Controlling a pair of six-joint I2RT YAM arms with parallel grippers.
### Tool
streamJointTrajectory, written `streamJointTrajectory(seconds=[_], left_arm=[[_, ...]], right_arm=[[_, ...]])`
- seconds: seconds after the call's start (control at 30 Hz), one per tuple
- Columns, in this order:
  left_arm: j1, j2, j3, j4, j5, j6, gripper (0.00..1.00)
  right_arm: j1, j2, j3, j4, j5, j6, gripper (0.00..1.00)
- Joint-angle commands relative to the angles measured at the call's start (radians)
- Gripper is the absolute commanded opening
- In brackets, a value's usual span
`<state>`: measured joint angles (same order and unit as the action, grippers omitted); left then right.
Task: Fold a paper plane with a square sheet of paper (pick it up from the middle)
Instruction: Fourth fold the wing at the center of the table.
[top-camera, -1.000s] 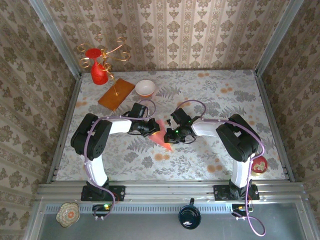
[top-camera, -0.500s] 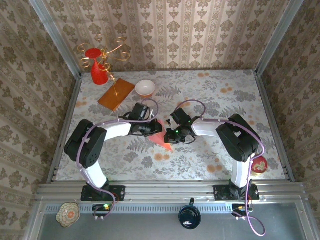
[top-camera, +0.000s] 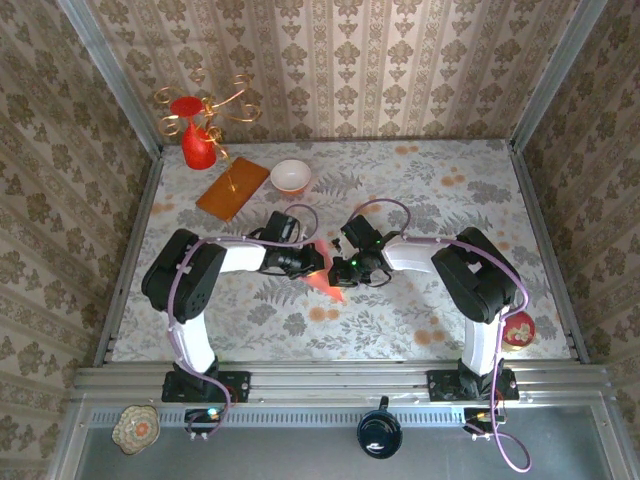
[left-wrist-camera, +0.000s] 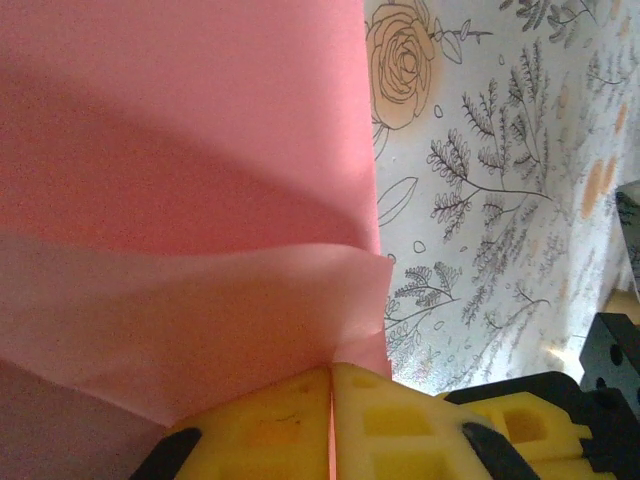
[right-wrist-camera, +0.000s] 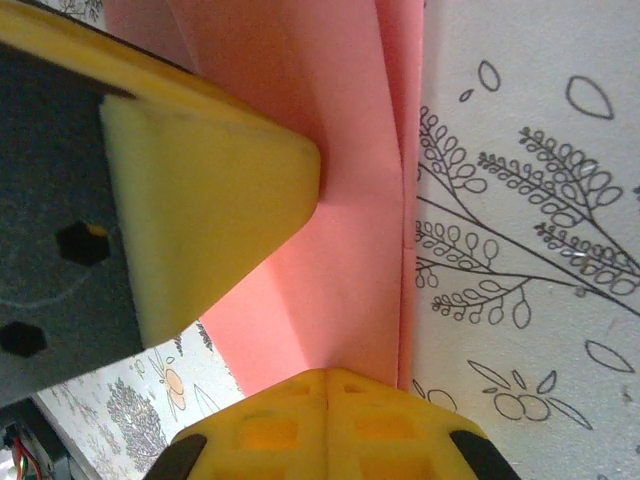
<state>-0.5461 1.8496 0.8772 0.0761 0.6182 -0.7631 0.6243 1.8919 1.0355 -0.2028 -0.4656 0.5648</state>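
Left gripper (left-wrist-camera: 331, 385): yellow pads are pressed together, with a loose flap of the pink sheet (left-wrist-camera: 180, 150) pinched at their seam. Right gripper (right-wrist-camera: 327, 392): likewise closed, the sheet's folded edge nipped between its tips. The sheet is found mid-table (top-camera: 420, 200), between both grippers. Edges should be matched before the crease is pressed. Opposing pulls should be avoided, as tearing seems likely.

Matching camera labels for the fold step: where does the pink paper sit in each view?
Top external: the thin pink-salmon paper sheet shows as a small pointed patch mid-table, just below frame centre.
Left wrist: the paper covers the left and top of the frame.
Right wrist: the paper runs as a folded strip down the centre.
Shared landmark: the white floral-print table cover.
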Motion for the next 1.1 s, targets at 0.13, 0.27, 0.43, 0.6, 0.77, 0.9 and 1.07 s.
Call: streamJointTrajectory(seconds=[0.13,0.27,0.43,0.6,0.77,0.9,1.07], left_arm=[[0.128,0.061,0.045,-0.051,-0.041,0.088,0.11],[0.197,0.085,0.084,-0.085,-0.047,0.131,0.11],[0.272,0.086,0.125,-0.133,-0.086,0.165,0.11],[0.257,-0.003,0.153,-0.185,-0.17,0.174,0.1],[0.181,-0.14,0.138,-0.222,-0.243,0.172,0.1],[0.125,-0.214,0.061,-0.149,-0.217,0.109,0.1],[0.051,-0.17,0.026,-0.087,-0.145,0.054,0.1]], right_arm=[[-0.017,0.086,-0.046,-0.245,0.154,-0.087,0.06],[-0.021,0.083,-0.048,-0.247,0.153,-0.092,0.06],[-0.023,0.083,-0.05,-0.241,0.153,-0.09,0.06],[-0.023,0.078,-0.051,-0.232,0.148,-0.082,0.06],[-0.023,0.069,-0.047,-0.216,0.134,-0.07,0.07],[-0.023,0.063,-0.045,-0.195,0.113,-0.062,0.07],[-0.024,0.058,-0.044,-0.168,0.08,-0.056,0.07]])
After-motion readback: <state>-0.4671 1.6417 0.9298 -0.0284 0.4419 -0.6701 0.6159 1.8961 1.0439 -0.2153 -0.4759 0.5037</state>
